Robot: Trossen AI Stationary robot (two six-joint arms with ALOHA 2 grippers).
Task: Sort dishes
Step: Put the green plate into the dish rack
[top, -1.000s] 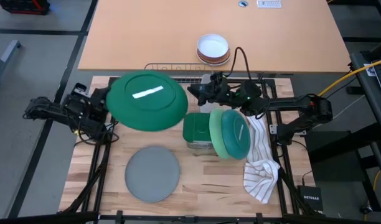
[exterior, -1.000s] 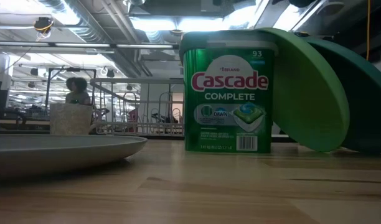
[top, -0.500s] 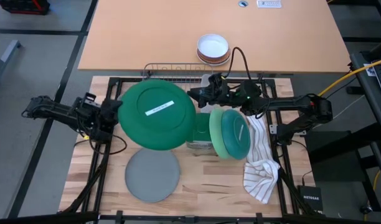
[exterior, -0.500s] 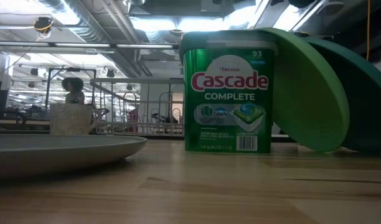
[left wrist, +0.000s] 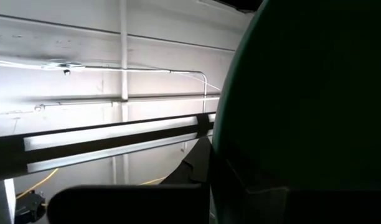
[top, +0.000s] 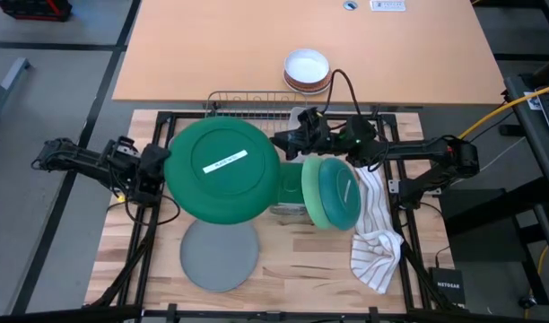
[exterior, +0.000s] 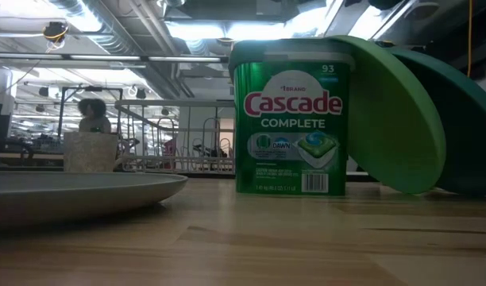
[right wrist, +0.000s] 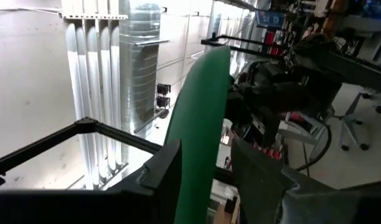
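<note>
Plainly, the dark green plate (top: 223, 170) hangs above the surface, only the left tool clamped on its rim, the right tool (top: 282, 141) still part open at the opposite edge. If the left tool loosens, it could slip onto the grey plate (top: 220, 253) or green tub (exterior: 289, 116).

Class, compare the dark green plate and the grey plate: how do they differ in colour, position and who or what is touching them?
The dark green plate is held up above the table by the left gripper at one edge, the right gripper still part open at the other; the grey plate lies flat on the wooden table, untouched. The dark green plate carries a white sticker; the grey plate is plain. Both are round.
</note>
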